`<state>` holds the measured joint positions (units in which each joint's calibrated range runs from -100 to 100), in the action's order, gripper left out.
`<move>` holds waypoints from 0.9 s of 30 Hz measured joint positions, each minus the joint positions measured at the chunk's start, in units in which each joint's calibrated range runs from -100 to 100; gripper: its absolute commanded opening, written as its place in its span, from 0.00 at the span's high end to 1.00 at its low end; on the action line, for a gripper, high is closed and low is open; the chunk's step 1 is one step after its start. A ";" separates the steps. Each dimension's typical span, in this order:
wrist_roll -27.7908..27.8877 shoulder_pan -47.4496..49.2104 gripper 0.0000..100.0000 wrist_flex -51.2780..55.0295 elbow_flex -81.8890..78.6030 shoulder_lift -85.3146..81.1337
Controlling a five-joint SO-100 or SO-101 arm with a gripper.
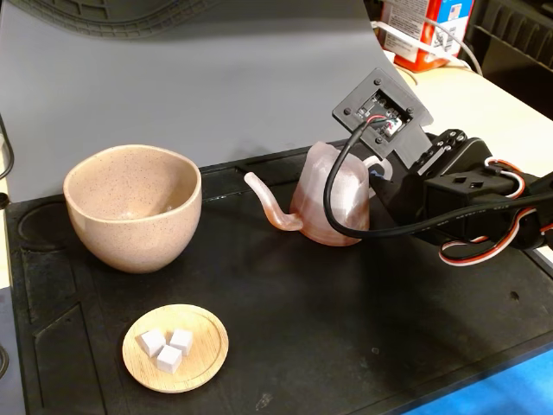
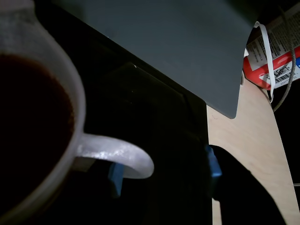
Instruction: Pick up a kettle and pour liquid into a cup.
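In the fixed view we see the kettle standing upright on the black worktop, its thin spout pointing left toward the cup, which sits well apart at the left; a small wooden dish with white cubes lies near the front, below the cup. Our arm comes in from the right and the tool sits at the kettle's handle side, partly hidden behind its camera board. In the wrist view the dark liquid fills the kettle body at the left, and the white loop handle arches between two blue-tipped fingers that stand apart on either side, so we judge the tool open and not yet gripping. To do this well, we should centre the handle between the fingers, close firmly, then lift level so nothing spills before we reach the cup.
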<state>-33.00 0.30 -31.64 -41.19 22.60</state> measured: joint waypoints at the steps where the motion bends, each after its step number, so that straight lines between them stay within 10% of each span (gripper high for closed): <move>1: 0.00 0.00 0.79 0.00 0.00 0.00; 27: 0.00 -0.23 0.99 0.00 2.43 0.09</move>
<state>-33.00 0.08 -31.64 -38.75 22.69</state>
